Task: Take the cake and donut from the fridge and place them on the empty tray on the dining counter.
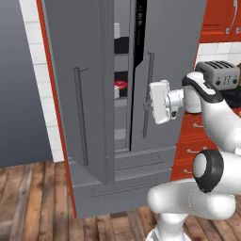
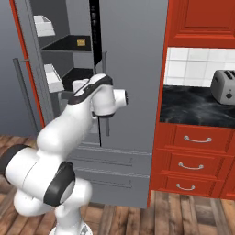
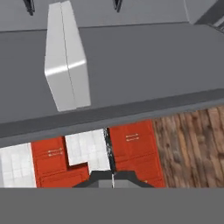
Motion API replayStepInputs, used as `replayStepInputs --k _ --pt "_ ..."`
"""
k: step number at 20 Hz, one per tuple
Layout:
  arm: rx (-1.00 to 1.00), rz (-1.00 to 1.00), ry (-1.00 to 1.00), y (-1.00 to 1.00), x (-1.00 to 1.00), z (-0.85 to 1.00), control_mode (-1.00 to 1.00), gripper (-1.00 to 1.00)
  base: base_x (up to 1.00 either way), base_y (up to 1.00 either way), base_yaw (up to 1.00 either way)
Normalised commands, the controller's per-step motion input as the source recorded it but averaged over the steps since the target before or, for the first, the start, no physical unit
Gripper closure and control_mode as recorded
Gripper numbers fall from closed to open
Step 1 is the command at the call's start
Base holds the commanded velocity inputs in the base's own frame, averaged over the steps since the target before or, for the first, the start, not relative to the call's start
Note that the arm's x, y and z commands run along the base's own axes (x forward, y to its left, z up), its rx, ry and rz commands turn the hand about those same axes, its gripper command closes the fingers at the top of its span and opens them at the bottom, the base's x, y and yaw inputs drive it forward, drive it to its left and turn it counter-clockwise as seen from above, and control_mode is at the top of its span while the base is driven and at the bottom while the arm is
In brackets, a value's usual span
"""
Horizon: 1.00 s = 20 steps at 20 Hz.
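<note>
Fridge (image 1: 94, 70) left door stands ajar, right door closed or nearly so, dark gap between them. Gripper (image 1: 151, 101) is in the air in front of the fridge, about mid height; fingers are pressed together, with no handle at them. Pink-iced donut (image 1: 121, 85) is inside on a black shelf (image 2: 73, 43), seen through the gap, left of the gripper. Small tan block, likely the cake (image 2: 81, 42), sits on the upper shelf. Toaster (image 1: 220, 74) on the counter (image 2: 197, 108) to the right, over red drawers (image 2: 197, 140).
</note>
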Motion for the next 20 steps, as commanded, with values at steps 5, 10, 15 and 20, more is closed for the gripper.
replayStepInputs --k 5,10,15,20 --pt "0.11 0.1 -0.13 0.03 0.04 -0.41 -1.0 1.0 0.0 0.0 0.0" --pt "0.05 0.07 -0.13 0.22 0.05 -0.42 -1.0 1.0 0.0 0.0 0.0" --pt "0.0 0.06 -0.1 0.25 0.21 -0.29 -1.0 1.0 0.0 0.0 0.0" --pt "0.01 0.03 -0.08 0.22 0.35 -0.19 -1.0 1.0 0.0 0.0 0.0"
